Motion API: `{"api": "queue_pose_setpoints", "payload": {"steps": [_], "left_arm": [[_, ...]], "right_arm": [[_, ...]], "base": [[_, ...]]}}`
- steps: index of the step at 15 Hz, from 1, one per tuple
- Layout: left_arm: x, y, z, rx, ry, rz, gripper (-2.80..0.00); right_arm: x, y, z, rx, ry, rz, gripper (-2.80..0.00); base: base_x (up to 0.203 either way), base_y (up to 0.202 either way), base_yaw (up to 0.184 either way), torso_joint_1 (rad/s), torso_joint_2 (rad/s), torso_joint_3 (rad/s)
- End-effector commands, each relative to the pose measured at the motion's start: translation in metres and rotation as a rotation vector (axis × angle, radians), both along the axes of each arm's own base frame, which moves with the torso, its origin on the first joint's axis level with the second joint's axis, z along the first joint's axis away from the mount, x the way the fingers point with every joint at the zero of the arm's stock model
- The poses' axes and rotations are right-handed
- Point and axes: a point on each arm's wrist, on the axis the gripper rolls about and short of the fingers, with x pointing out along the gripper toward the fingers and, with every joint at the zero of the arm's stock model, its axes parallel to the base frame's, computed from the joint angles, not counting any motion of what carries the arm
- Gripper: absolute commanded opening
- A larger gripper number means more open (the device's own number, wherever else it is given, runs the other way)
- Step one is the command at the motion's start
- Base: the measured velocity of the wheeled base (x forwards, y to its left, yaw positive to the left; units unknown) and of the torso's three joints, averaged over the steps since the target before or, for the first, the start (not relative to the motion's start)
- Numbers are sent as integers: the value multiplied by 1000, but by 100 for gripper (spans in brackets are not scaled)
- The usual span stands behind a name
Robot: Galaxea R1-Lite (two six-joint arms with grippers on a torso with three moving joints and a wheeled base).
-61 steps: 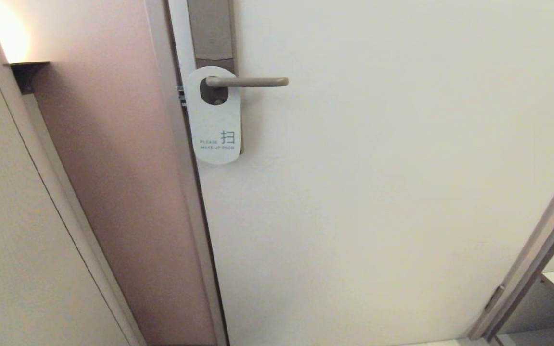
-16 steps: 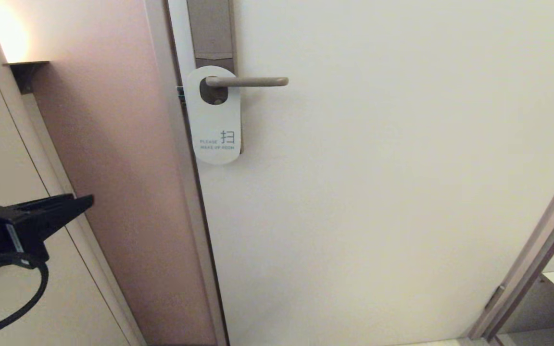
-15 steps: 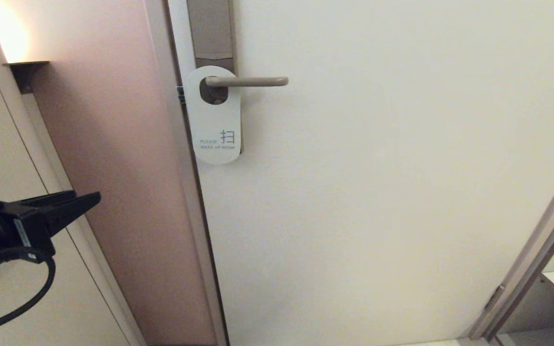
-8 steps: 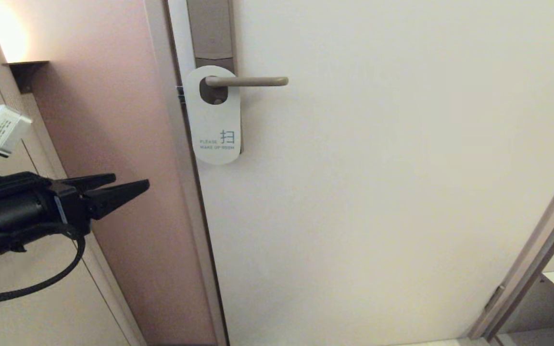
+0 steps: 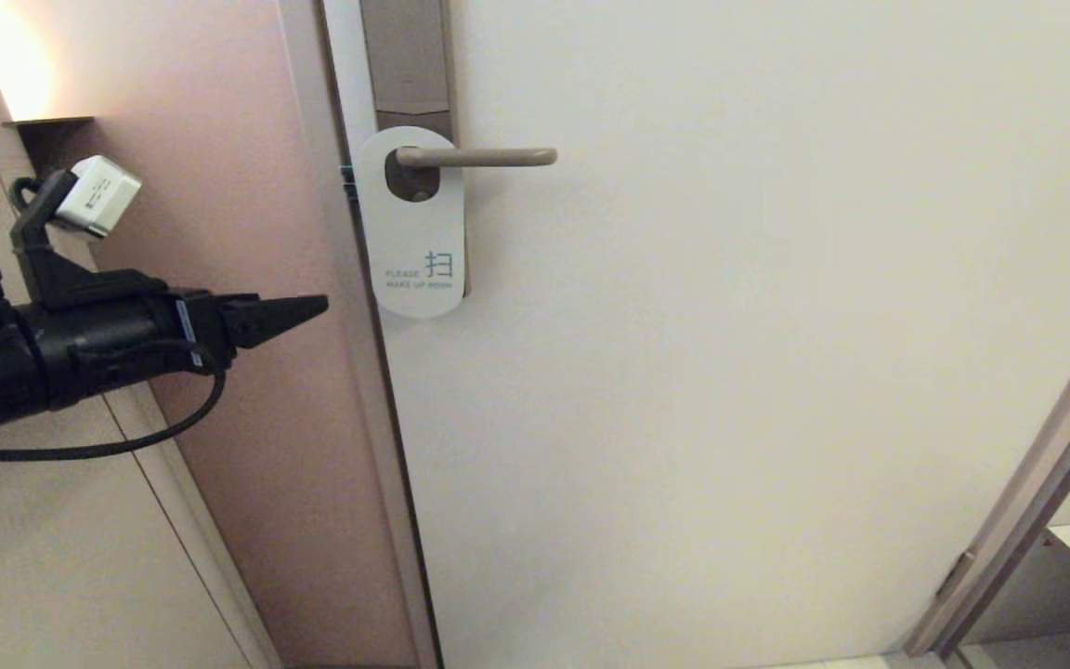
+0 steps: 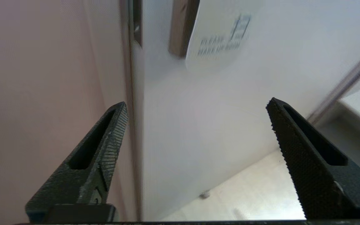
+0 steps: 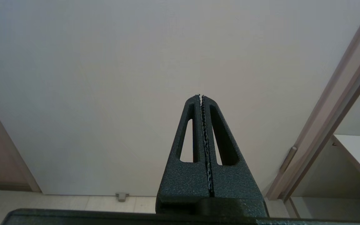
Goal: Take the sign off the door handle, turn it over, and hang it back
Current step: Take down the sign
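Sign [image 5: 411, 223], a white rounded door-hanger card, hangs by its oval hole on the slim beige-grey lever door handle [image 5: 479, 157]. It looks light, thin and bendable; its free lower edge seems the best hold. Left end effector [image 6: 195, 107], fingers spread wide, sits near and below; right end effector [image 7: 201, 95] is parked, fingers pressed together.

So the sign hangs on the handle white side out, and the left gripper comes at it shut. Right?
Not quite. The left gripper is open: the left wrist view shows its fingers spread wide. The rest holds: the sign hangs on the handle, white side out.
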Motion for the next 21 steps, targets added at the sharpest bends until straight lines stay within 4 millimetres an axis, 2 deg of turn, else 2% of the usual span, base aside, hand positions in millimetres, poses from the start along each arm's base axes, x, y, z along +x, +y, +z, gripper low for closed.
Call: {"api": "queue_pose_setpoints", "payload": {"steps": [1, 5, 12, 21], "left_arm": [[14, 0, -1, -20, 15, -34, 0], [22, -1, -2, -59, 29, -167, 0], [58, 4, -6, -96, -66, -372, 0], [92, 0, -14, -97, -114, -439, 0]], "right_arm": [[0, 0, 0, -1, 1, 0, -280], [0, 0, 0, -1, 1, 0, -280], [0, 0, 0, -1, 1, 0, -280], [0, 0, 0, -1, 1, 0, -280]], "base": [[0, 0, 0, 0, 0, 0], [0, 0, 0, 0, 0, 0], [0, 0, 0, 0, 0, 0], [0, 0, 0, 0, 0, 0]]}}
